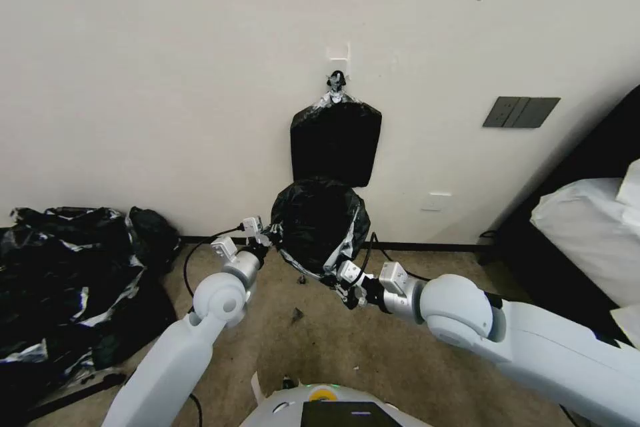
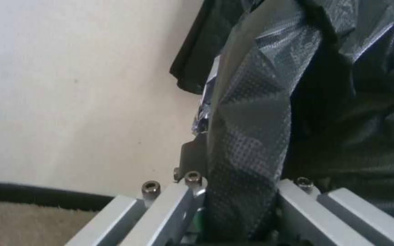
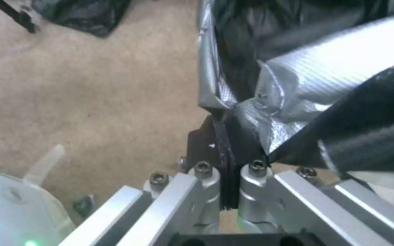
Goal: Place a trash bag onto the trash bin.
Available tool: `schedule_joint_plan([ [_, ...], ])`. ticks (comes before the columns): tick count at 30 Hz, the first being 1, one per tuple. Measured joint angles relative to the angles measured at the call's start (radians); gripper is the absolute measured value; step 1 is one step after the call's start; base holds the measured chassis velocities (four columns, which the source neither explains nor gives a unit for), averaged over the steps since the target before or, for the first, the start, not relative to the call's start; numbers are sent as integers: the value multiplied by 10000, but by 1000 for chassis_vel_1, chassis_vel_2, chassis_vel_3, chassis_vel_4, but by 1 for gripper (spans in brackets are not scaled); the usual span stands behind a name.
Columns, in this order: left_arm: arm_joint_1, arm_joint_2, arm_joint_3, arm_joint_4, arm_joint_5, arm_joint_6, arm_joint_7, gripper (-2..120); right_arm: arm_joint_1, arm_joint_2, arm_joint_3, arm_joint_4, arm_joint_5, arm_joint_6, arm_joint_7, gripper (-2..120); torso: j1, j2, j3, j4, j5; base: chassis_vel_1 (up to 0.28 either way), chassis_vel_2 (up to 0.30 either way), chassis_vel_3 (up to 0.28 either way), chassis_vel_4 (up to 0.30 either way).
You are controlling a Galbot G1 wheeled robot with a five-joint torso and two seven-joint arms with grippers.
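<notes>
The trash bag (image 1: 319, 220), glossy black with grey highlights, hangs stretched open between my two grippers just in front of the wall. My left gripper (image 1: 267, 238) is shut on the bag's left edge; in the left wrist view a thick fold of the bag (image 2: 247, 143) runs between that gripper's (image 2: 240, 191) fingers. My right gripper (image 1: 335, 275) is shut on the lower right edge, and the right wrist view shows this gripper (image 3: 229, 171) pinching a crumpled corner of the bag (image 3: 270, 112). The trash bin is hidden behind the bag.
A flat black pack (image 1: 335, 143) hangs from a wall hook above the bag. A big heap of black plastic (image 1: 67, 280) lies on the carpet at left. White bedding (image 1: 587, 233) sits at right. A black cable (image 1: 200, 250) trails along the baseboard.
</notes>
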Motion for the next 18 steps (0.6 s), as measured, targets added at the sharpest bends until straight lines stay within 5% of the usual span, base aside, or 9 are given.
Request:
schedule_joint_plan([
  [13, 5, 36, -353, 55, -1429, 302, -502, 1, -1404, -385, 1736, 511, -73, -310, 1144, 0, 0, 1, 0, 0, 0, 0, 0, 0, 0],
  [18, 44, 3, -383, 131, -1465, 312, -482, 1, -1939, -545, 2142, 824, 527, -310, 2553, 0, 0, 1, 0, -1, 0, 0, 0, 0, 0],
])
